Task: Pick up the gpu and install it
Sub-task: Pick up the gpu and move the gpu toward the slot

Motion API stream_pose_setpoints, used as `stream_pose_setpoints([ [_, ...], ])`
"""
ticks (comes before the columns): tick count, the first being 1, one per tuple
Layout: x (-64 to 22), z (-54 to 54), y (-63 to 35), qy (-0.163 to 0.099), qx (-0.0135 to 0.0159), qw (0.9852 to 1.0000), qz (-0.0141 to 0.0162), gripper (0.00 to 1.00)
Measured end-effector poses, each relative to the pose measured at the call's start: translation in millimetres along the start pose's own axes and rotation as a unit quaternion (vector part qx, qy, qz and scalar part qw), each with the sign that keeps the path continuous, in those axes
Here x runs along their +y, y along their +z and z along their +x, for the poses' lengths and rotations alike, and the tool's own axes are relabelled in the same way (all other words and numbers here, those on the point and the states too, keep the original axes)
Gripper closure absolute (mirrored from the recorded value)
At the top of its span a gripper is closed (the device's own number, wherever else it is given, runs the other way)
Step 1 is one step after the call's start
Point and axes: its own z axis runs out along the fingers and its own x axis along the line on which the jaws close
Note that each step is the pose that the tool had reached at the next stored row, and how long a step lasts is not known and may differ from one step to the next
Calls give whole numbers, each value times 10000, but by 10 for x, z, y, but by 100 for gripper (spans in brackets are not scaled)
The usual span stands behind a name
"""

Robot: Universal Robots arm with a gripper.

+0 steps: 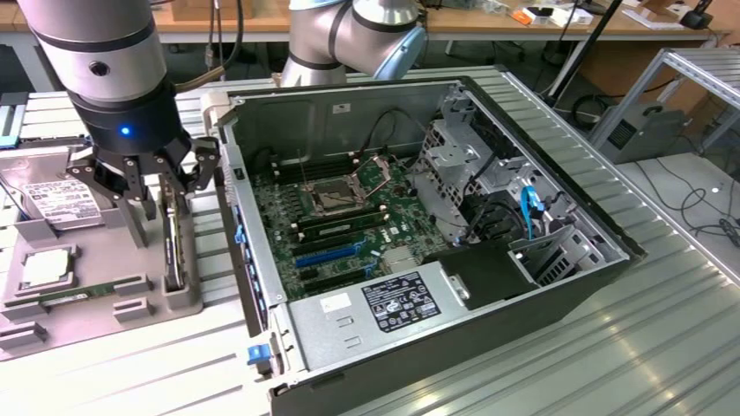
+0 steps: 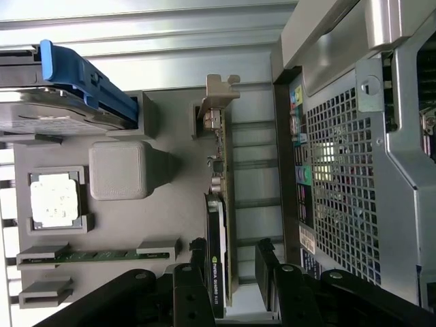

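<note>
- The gpu point(image 2: 218, 231) is shown black, with a silver bracket.
- The tray point(image 2: 174, 204) is coloured grey.
- A perforated grid is seen on the silver case point(image 2: 340, 197).

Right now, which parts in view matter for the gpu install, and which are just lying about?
In the job:
gpu, on edge in the gray holder
claw, open, astride it
open computer case

Lying about:
hard drive
processor chip
memory stick
All three sit on the same holder.
</note>
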Motion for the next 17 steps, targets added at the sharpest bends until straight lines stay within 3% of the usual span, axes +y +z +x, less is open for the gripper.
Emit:
stream_pose_setpoints([
  [17, -3, 2, 56, 0, 0, 10000, 0, 58],
])
